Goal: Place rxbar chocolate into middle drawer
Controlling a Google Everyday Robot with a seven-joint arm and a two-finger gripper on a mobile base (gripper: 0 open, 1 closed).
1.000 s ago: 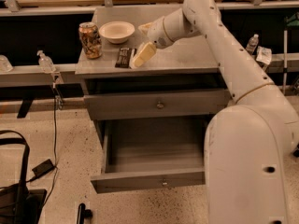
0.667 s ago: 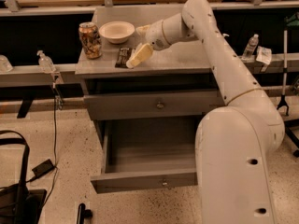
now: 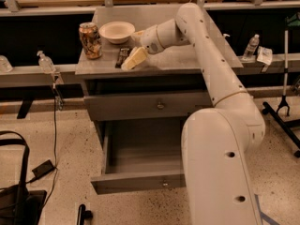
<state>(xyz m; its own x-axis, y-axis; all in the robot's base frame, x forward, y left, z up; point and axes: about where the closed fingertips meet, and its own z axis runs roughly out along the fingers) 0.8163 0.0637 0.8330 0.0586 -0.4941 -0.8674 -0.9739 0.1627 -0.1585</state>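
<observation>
Here, gripper sits beside flat, dark rxbar chocolate (narrow, rectangular).

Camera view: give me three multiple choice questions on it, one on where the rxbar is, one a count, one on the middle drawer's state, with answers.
1. Where is the rxbar chocolate?
A. on the floor
B. on the cabinet top, between the can and the end effector
C. on a chair

2. How many drawer knobs show?
A. one
B. two
C. four

3. The middle drawer is:
A. pulled open
B. shut
C. taken out entirely

Answers:
1 B, the dark bar lies flat on top with the end effector close beside it.
2 B, one sits on the upper drawer front and one on the middle drawer.
3 A, its inside shows below the upper front.
</observation>
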